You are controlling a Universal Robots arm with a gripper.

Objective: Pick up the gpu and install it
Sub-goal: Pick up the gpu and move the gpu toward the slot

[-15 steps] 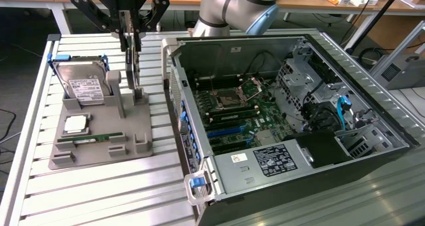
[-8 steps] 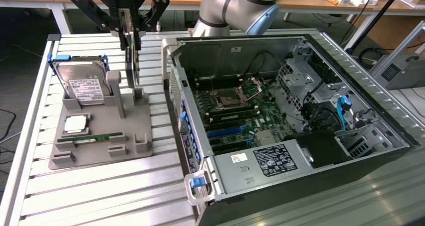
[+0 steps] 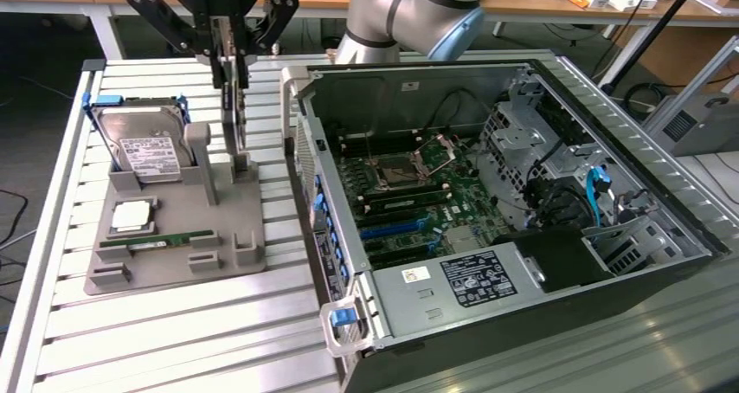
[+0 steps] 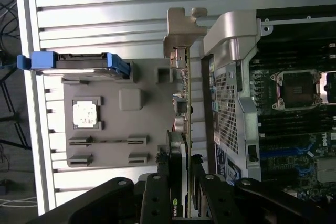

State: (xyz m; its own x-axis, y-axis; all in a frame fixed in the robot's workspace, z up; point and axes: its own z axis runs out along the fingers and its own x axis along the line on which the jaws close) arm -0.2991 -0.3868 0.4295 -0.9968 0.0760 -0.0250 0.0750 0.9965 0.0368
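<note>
The gpu (image 3: 238,107) is a thin dark card standing on edge over the grey holder (image 3: 231,254), at the exterior view's left. My gripper (image 3: 228,54) is shut on its upper part, with a black finger on each face. The card's lower edge is at the holder's upright slot; I cannot tell whether it still sits in it. In the wrist view the gpu (image 4: 185,114) shows edge-on, its silver bracket (image 4: 181,30) at the far end, and my gripper (image 4: 182,192) clamps it from both sides. The open computer case (image 3: 485,194) lies just beside the holder.
On the holder stand a hard drive (image 3: 144,142) with blue rails, a processor chip (image 3: 133,215) and a green memory stick (image 3: 156,237). The case's metal wall (image 4: 231,77) rises close beside the gpu. The motherboard (image 3: 416,185) lies inside the case. A slatted metal table (image 3: 173,341) carries everything.
</note>
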